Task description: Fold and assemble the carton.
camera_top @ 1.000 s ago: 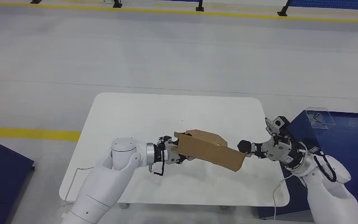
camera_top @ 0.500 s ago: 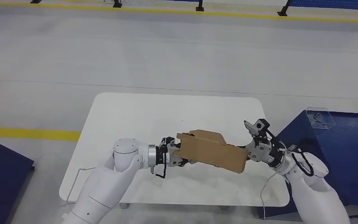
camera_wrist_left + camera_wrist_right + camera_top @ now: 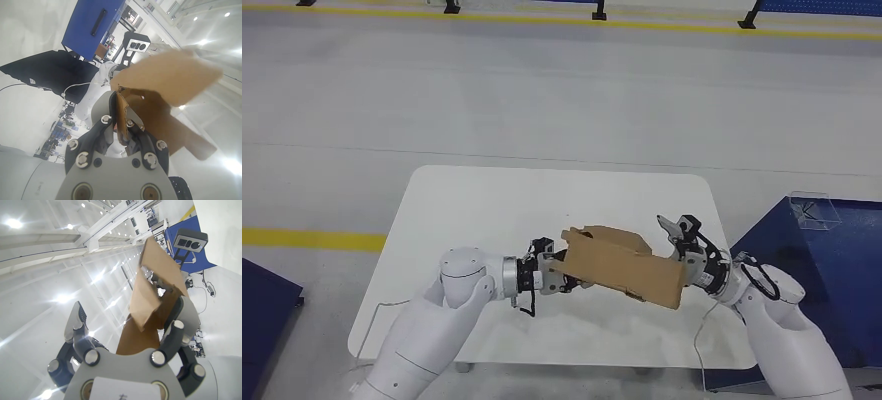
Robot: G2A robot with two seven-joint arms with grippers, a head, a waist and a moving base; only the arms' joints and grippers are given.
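Closest in, my left gripper [image 3: 121,113] has its fingers [image 3: 101,108] closed on a raw corrugated edge at 1 end of the brown corrugated cardboard carton [image 3: 620,265]. The board stands on edge between the pads, and a loose flap fans out just beyond them.

The carton looks to be lifted off the rounded white counter [image 3: 492,200]. It spans the gap between my 2 arms over the counter's near half, with 1 end lower than the other.

At its other end, my right gripper [image 3: 130,306] has its fingers spread. 1 finger lies against the carton's end panel and the other stands well apart from it, so nothing is pinched there.

I expect the carton to handle as very light. Its flat panels should be stiff, but it will hinge freely at every scored crease, and the flaps will flop. The matte board should not slip in the pads, though a hard pinch on a raw edge could crush the fluting.

A hold on only 1 edge lets the whole body swing. I would take the second hold on a full panel close to a corner crease, not on a flap tip.
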